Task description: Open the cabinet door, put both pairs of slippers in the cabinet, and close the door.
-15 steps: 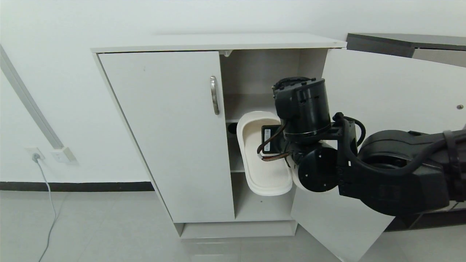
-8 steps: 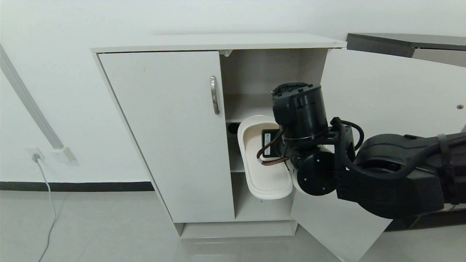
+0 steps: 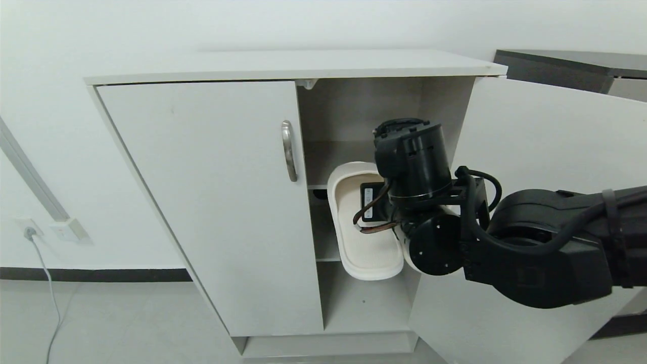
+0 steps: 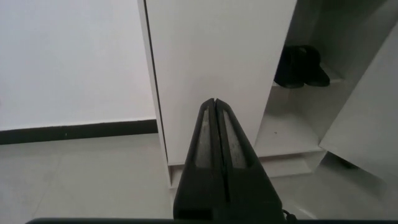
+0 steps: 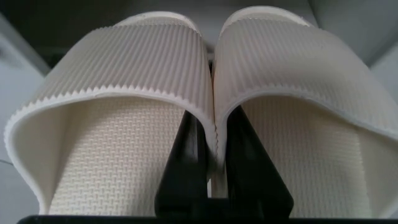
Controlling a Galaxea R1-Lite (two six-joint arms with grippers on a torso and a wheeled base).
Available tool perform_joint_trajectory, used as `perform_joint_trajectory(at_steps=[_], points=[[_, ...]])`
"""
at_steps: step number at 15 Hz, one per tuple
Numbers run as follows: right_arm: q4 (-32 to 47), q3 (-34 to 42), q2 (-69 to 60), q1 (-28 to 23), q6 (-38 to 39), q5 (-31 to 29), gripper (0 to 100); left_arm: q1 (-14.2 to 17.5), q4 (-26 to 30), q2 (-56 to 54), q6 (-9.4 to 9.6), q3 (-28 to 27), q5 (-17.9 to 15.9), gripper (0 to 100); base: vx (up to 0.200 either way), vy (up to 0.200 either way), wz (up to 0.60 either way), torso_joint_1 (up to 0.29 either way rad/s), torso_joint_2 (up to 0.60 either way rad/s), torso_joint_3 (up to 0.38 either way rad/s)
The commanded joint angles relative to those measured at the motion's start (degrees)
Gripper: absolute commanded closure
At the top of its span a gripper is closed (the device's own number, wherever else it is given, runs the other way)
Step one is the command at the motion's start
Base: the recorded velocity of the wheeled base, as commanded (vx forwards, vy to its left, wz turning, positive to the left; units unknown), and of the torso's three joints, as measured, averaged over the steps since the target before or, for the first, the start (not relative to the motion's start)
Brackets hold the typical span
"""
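The white cabinet has its left door closed and its right door swung open. My right gripper is shut on a pair of cream slippers, pinching their inner edges together. In the head view the cream slippers hang tops toward me in the opening, in front of the middle shelf. A pair of black slippers lies on a shelf inside. My left gripper is shut and holds nothing, low in front of the closed left door.
A metal handle sits on the closed left door. The bottom shelf is bare. A wall socket with a cable is at the lower left. Dark furniture stands behind the open door.
The whole head view has shifted and the cabinet looks nearer, so the camera moved. The right arm with the cream slippers sank a little and stays at the opening.
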Motion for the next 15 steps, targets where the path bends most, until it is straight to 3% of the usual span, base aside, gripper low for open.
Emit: perform_joint_trajectory(at_steps=[1,5,11,15], points=[[-0.08,0.36,-0.12,-0.08,0.02,0.0,100,0.0,-0.05,0.07,-0.03,0.01,-0.01,100,0.2,0.0,0.0,0.007,0.0,0.002],[-0.44,0.8,1.2,0.01,0.98,0.26,100,0.09,-0.05,0.07,-0.03,0.01,0.08,100,0.2,0.0,0.0,0.004,0.0,0.002],[-3.95,-2.19,6.39,-1.4,1.51,3.16,100,0.0,-0.05,0.07,-0.12,0.01,0.08,100,0.0,0.0,0.0,0.0,0.0,0.0],[-2.02,-9.13,10.61,-4.21,1.51,3.95,100,0.09,-0.05,0.07,-0.21,0.01,-0.01,100,0.0,0.0,0.0,0.0,0.0,0.0]])
